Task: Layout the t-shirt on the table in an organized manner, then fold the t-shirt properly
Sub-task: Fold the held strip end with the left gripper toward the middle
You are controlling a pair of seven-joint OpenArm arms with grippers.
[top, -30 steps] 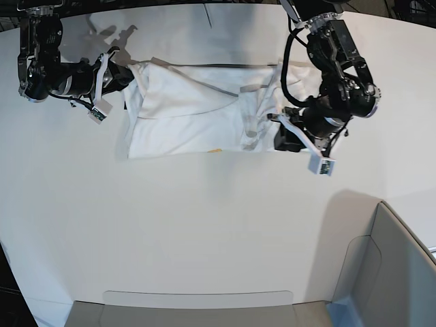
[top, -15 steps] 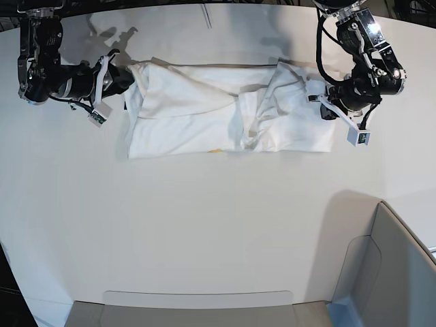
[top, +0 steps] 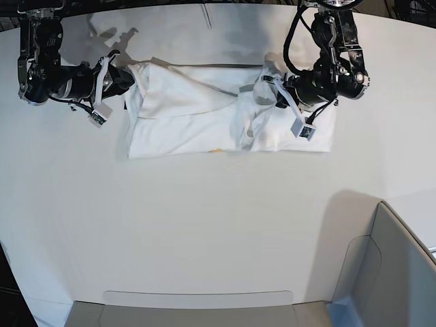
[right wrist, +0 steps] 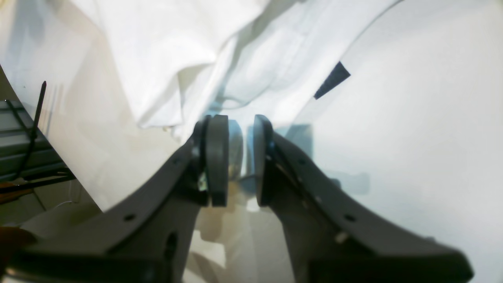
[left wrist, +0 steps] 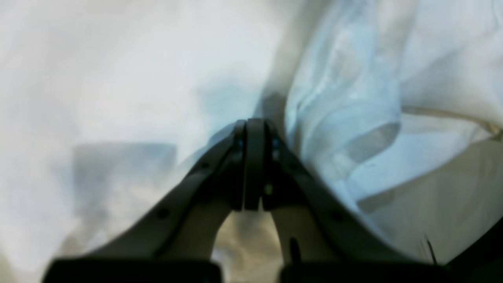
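The white t-shirt (top: 191, 116) lies spread sideways at the far part of the white table (top: 204, 225), with creases and a raised fold at its middle right. My right gripper (top: 128, 80) is at the shirt's left edge. In the right wrist view my right gripper (right wrist: 240, 153) is part open and empty over the shirt's cloth (right wrist: 177, 47), near the black neck tag (right wrist: 332, 80). My left gripper (top: 268, 88) is over the shirt's right half. In the blurred left wrist view my left gripper (left wrist: 254, 157) is shut beside a rumpled fold (left wrist: 346, 118), with no cloth seen between the pads.
A grey-white bin wall (top: 388, 272) stands at the near right corner. A low grey ledge (top: 197, 306) runs along the near edge. The table's curved far edge (top: 204, 8) lies just behind the shirt.
My left gripper drew the shirt's right part out to the right, then moved back left over the shirt. The right part stays spread. The right arm has held still.
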